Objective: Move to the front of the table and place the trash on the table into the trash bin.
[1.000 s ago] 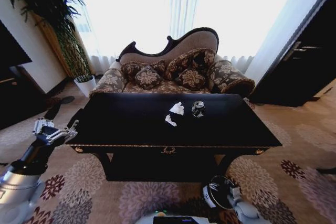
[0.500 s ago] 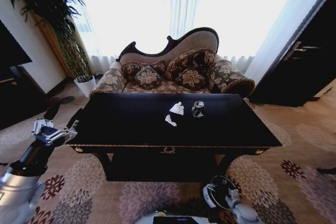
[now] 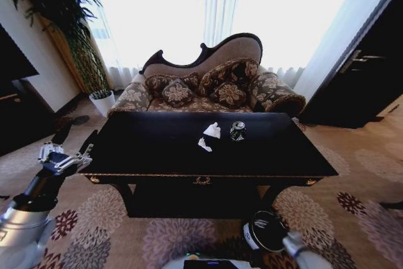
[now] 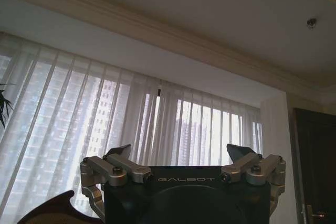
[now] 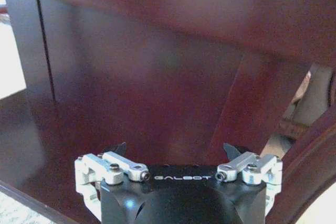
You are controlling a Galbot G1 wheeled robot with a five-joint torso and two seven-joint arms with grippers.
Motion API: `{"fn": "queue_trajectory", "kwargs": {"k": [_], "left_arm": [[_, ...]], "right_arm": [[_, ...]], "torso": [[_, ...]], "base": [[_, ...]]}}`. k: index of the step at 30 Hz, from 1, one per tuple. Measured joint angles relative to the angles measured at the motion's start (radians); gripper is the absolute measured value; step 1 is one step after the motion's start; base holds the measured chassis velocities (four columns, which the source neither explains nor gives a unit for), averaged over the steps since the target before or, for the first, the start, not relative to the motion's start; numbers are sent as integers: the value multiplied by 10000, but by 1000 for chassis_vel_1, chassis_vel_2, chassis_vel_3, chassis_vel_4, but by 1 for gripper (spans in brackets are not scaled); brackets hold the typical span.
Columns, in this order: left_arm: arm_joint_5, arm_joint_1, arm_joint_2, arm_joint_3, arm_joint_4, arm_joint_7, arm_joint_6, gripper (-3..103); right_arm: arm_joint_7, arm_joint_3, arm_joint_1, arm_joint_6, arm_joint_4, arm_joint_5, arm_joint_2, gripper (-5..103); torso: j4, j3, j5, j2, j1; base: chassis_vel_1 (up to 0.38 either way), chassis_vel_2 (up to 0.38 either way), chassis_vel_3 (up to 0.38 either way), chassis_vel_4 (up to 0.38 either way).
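Note:
The glossy black table (image 3: 157, 149) stands straight ahead, a gold emblem on its front apron. The trash lies near the table's middle: a crushed silver can (image 3: 237, 131), a crumpled white tissue (image 3: 212, 130) to its left, and a small paper scrap (image 3: 204, 145) nearer me. The trash bin (image 3: 263, 231) stands on the carpet in front of the table, right of centre. My left gripper (image 3: 63, 159) hovers open off the table's front left corner, its open gripper (image 4: 180, 153) pointing up at the curtains. My right arm (image 3: 296, 247) is low beside the bin, its gripper (image 5: 176, 149) open and facing dark wood.
A patterned sofa (image 3: 208, 89) stands behind the table, with bright curtained windows beyond it. There is a potted plant (image 3: 82, 48) at the back left, a low black cabinet (image 3: 16, 105) on the left and a dark door (image 3: 371, 74) on the right. Floral carpet surrounds the table.
My right arm has risen and shifted right by the bin. The left gripper has barely moved. The table and trash are unchanged.

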Motion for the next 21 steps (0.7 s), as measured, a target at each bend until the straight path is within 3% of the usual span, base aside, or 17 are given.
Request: {"fn": "queue_trajectory", "kwargs": {"k": [8, 21], "left_arm": [[16, 12, -42, -11, 5, 0, -11, 100], [28, 73, -202, -57, -88, 0, -18, 100]], "right_arm": [[-1275, 1259, -291, 105, 1104, 190, 22, 100], [-2046, 2508, -485, -5, 2140, 1216, -339, 100]], "torso": [[2, 0, -1, 0, 0], [2, 1, -2, 0, 0]], "base": [[0, 0, 0, 0], [0, 0, 0, 0]]}}
